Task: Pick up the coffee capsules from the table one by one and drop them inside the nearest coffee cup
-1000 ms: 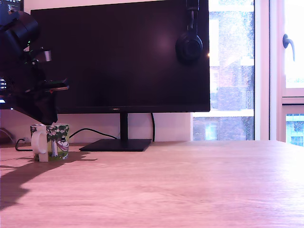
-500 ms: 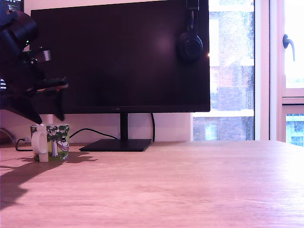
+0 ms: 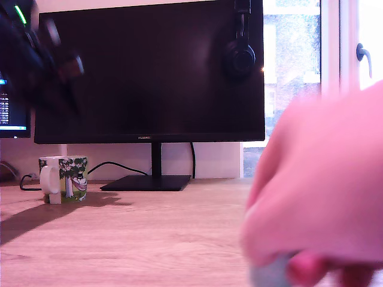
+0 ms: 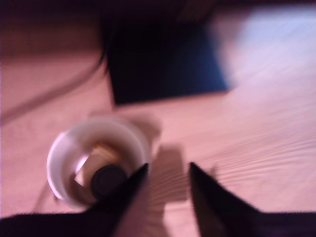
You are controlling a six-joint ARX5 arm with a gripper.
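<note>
With a capsule (image 4: 107,180) already lying inside the cup (image 4: 61,148), my gripper (image 4: 168,173) hangs above it, jaws apart and empty, cup at my eight o'clock. Person's hand (image 3: 317,191) blurs close to the exterior camera, maybe placing another.

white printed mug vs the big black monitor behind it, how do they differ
The squat white ceramic mug carries a green-and-black leafy print; the black flat monitor has a plain dark screen. The mug sits directly on the light wood-grain table; the monitor is raised on a slim stand with a flat base. The mug is far smaller and open-topped, with a dark capsule inside it in the wrist view. Both stand upright at the table's back.
</note>
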